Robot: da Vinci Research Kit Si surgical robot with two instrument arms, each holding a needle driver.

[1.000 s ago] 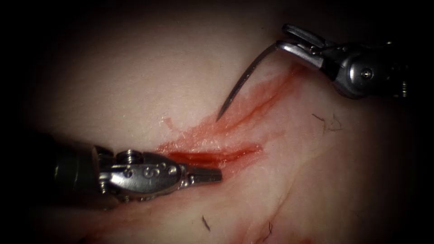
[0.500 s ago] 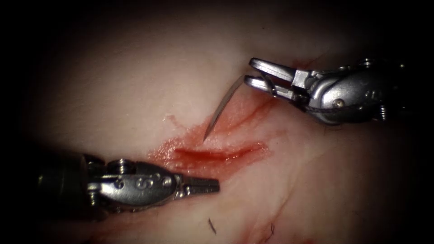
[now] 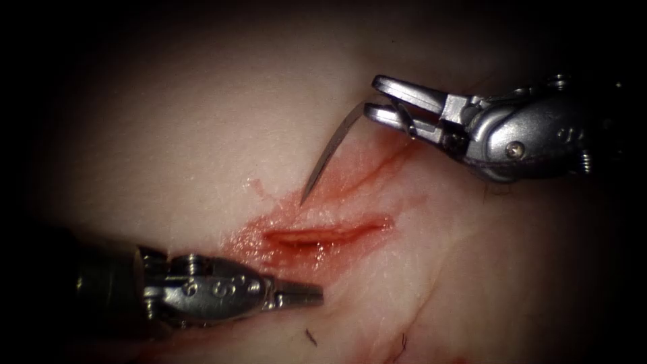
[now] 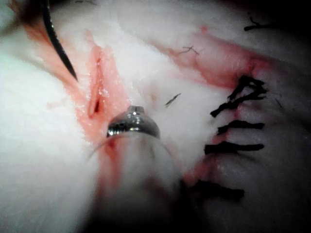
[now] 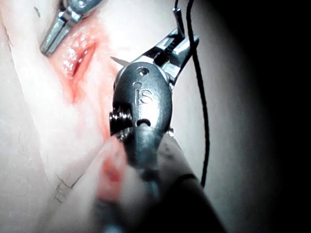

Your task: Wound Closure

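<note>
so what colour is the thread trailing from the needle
Black: the thin thread hangs dark beside the right hand, best seen in the right wrist view.

The curved needle (image 3: 330,152) is gripped near its rear end, tip free just above the tissue (image 3: 202,135), beside the open, red-rimmed cut (image 3: 323,234). Dark thread (image 5: 200,97) trails from it.

The right hand (image 5: 180,41) bears stamped marks on its wrist housing that look like "IS".

Right pincer (image 3: 377,101) carried needle (image 3: 328,156) down toward cut (image 3: 323,234); left pincer (image 3: 311,294) dropped lower.
</note>
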